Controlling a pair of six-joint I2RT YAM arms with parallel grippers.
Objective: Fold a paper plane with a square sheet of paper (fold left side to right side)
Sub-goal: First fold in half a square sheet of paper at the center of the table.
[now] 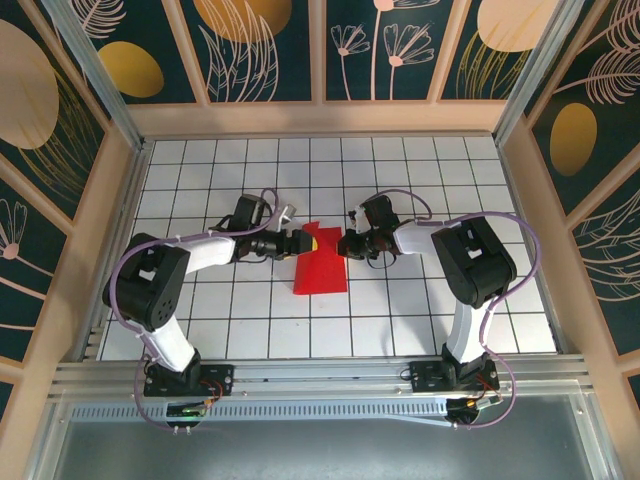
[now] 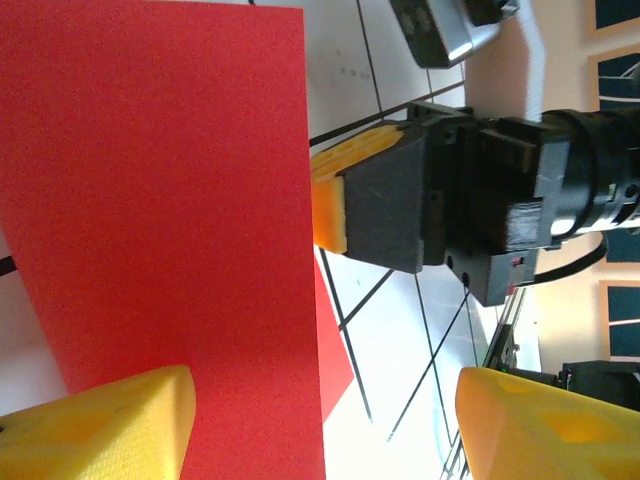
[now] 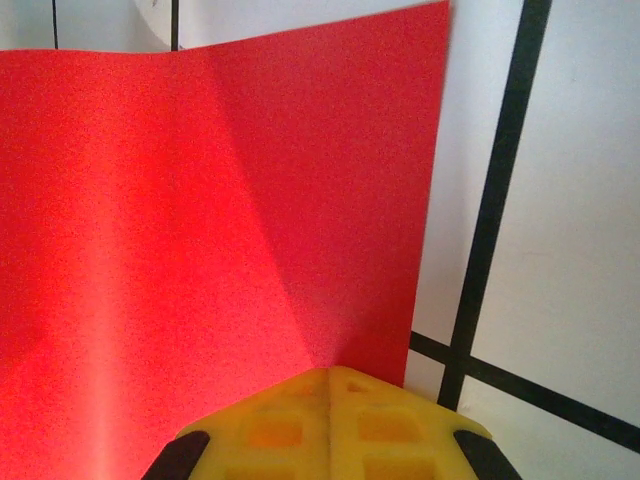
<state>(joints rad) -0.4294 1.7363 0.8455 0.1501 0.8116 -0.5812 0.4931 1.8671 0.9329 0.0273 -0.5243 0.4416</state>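
The right gripper [image 3: 330,410] has its yellow fingertips pressed together, clamped on the right edge of the thin bright red square sheet of paper [image 1: 320,270], near the sheet's far end. The paper bows upward from that pinch in a soft crease.

The left gripper [image 2: 320,425] is spread wide at the sheet's left edge and holds nothing. One yellow finger [image 2: 100,430] sits over the red surface, and the other is past the sheet's edge, above the white, black-lined grid table [image 1: 400,320].

The sheet lies between the two grippers, its right part flat on the table and its left part raised.
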